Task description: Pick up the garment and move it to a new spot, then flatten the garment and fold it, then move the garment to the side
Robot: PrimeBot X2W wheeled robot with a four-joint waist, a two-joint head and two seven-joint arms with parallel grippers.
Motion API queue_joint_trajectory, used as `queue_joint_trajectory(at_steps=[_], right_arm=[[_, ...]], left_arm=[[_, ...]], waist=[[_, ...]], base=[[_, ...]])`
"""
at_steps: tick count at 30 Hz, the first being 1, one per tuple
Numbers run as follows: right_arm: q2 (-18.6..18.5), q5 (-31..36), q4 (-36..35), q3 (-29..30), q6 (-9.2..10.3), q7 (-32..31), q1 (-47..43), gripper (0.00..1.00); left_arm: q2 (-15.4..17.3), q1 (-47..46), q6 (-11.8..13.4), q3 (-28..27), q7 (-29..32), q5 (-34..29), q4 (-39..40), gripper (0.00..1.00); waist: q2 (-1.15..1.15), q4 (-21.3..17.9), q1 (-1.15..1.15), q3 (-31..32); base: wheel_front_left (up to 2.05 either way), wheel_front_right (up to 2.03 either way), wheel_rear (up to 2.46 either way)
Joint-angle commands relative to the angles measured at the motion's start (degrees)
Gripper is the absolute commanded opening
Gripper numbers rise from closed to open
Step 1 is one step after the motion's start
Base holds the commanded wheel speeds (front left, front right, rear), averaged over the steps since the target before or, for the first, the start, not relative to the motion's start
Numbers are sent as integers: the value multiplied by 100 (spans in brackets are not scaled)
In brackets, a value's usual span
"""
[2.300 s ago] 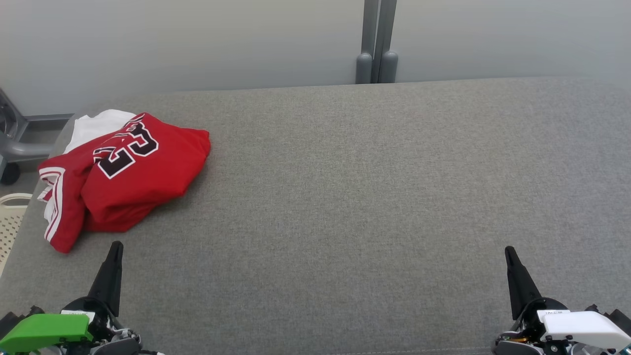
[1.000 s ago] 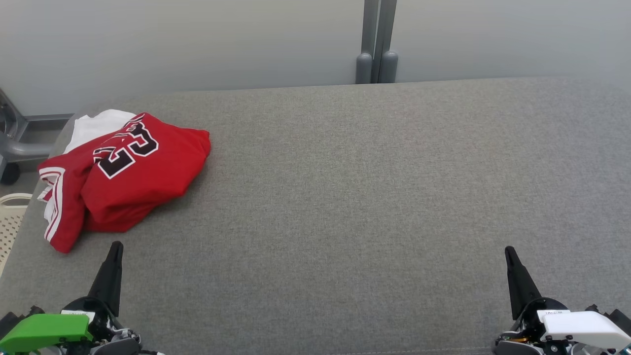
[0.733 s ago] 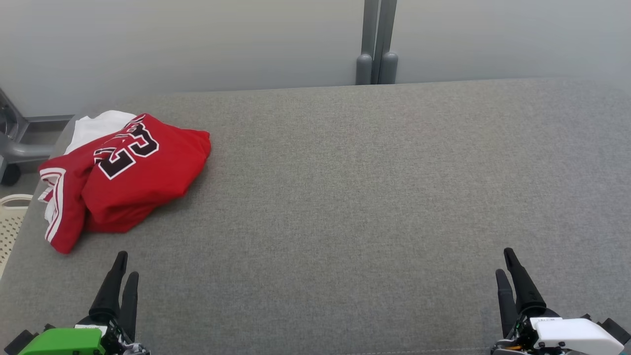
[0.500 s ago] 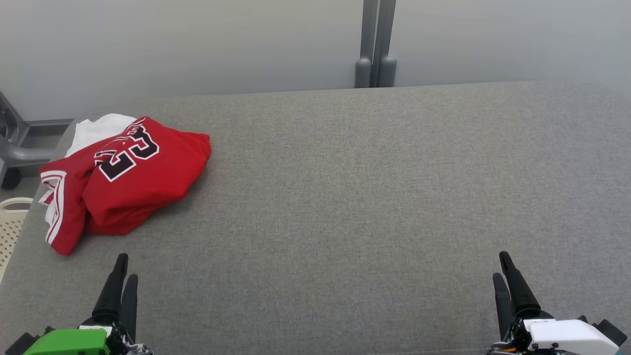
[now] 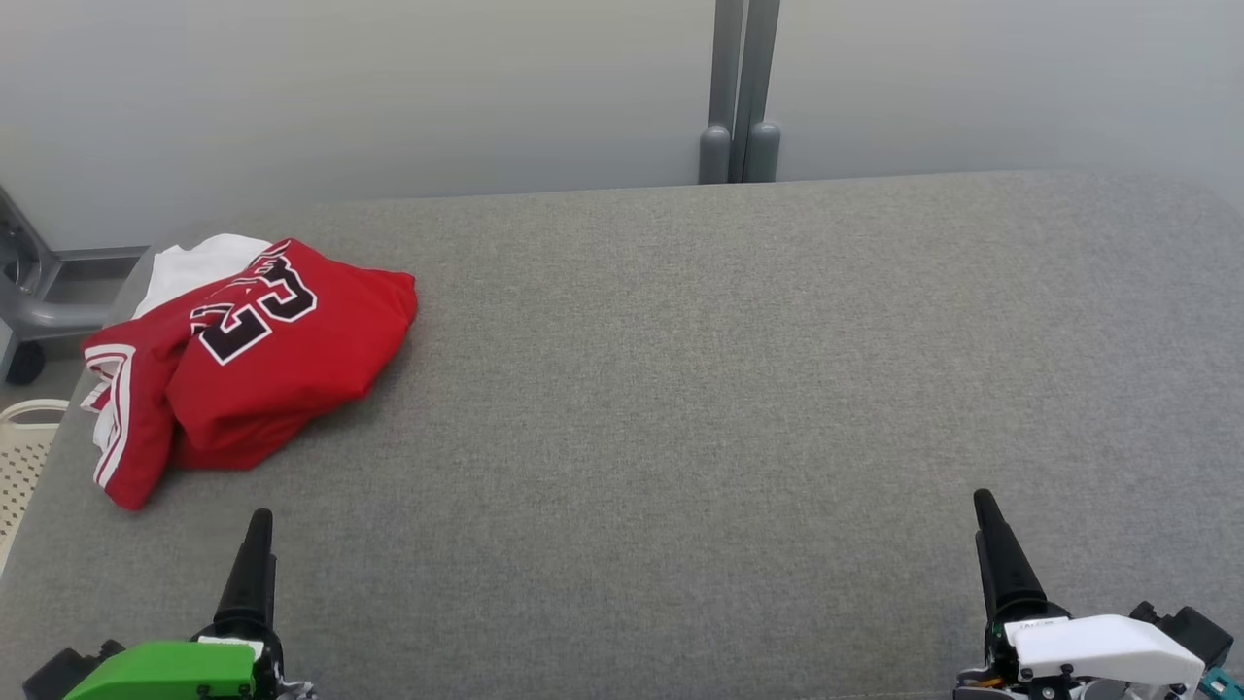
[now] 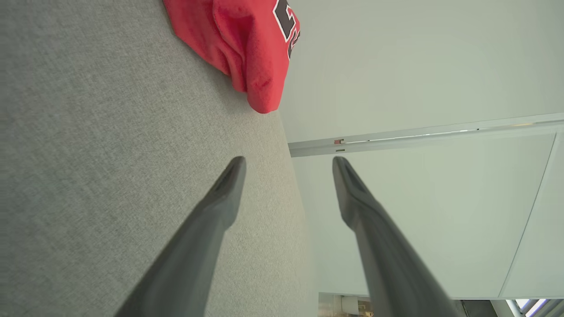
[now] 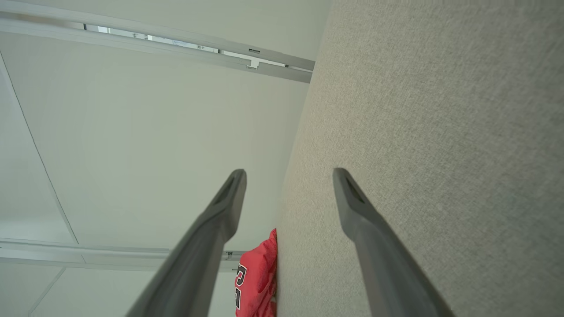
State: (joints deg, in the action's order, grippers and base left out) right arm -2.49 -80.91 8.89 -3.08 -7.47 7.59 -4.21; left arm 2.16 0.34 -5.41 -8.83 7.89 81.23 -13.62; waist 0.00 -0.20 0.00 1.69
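Head view: red garment (image 5: pixel 262 360) is seen crumpled on grey desk (image 5: pixel 680 389), ahead of left hand (image 5: pixel 259 520) & well apart from right hand (image 5: pixel 984 504), both hands held w/ fingers spread.

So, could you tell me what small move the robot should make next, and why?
Probably extend the left tool forward toward the red jersey: the jersey lies crumpled and untouched on the grey surface ahead of that tool, whose jaws stand open and empty.
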Motion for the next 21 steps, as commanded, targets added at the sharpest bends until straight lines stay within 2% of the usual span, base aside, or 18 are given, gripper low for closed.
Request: queue_joint_trajectory(at_steps=[1, 10, 21], right_arm=[[-18, 173, 4, -13, -1, 36, 147, 100], [-22, 910, 273, -76, -1, 133, 335, 100], [-27, 2256, 621, -52, -2, 240, 519, 100]], left_arm=[[42, -79, 45, 57, -73, -237, 47, 100], [49, -111, 289, 257, -375, -1174, 33, 100], [71, -89, 580, 509, -707, -2566, -41, 100]], waist=[[0, -1, 0, 9], [0, -1, 0, 62], [0, 2, 0, 144]], base=[[0, 0, 0], [0, 0, 0], [0, 0, 0]])
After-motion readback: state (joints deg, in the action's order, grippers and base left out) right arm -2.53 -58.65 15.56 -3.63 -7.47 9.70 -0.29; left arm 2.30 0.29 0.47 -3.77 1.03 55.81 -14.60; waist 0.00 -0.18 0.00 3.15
